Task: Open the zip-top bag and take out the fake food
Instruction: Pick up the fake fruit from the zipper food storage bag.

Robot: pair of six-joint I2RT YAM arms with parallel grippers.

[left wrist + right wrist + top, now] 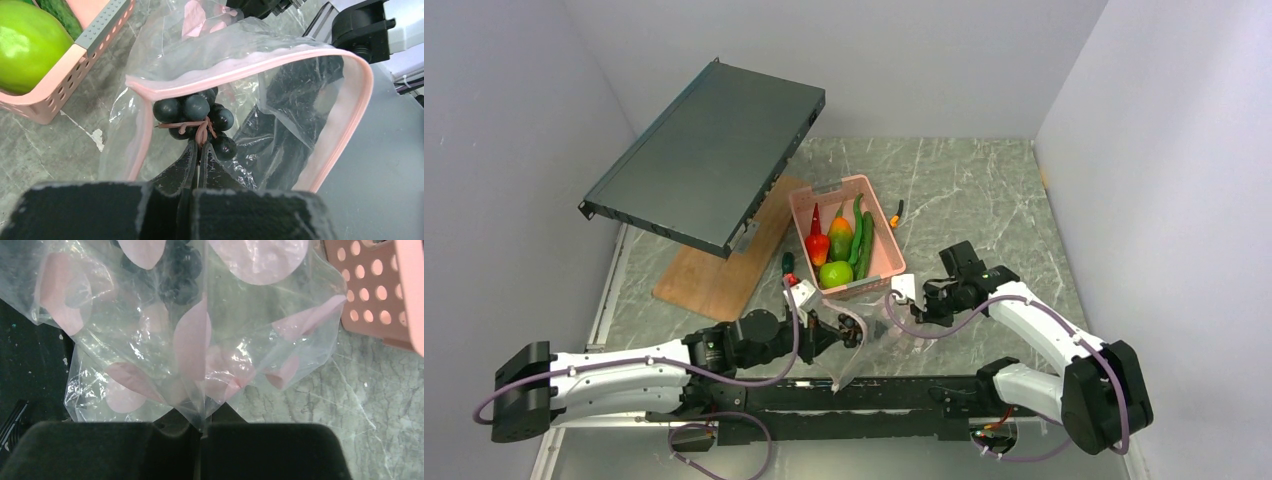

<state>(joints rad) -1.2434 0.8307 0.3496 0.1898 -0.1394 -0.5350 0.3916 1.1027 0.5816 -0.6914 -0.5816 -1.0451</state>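
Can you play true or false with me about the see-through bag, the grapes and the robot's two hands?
1. The zip-top bag has its mouth open. True.
2. The left hand pinches the dark grape bunch at the bag's mouth. True.
3. The green apple sits inside the bag. False: it lies in the pink basket.
4. The right hand is open and touches nothing. False: it is shut on the bag's clear plastic.
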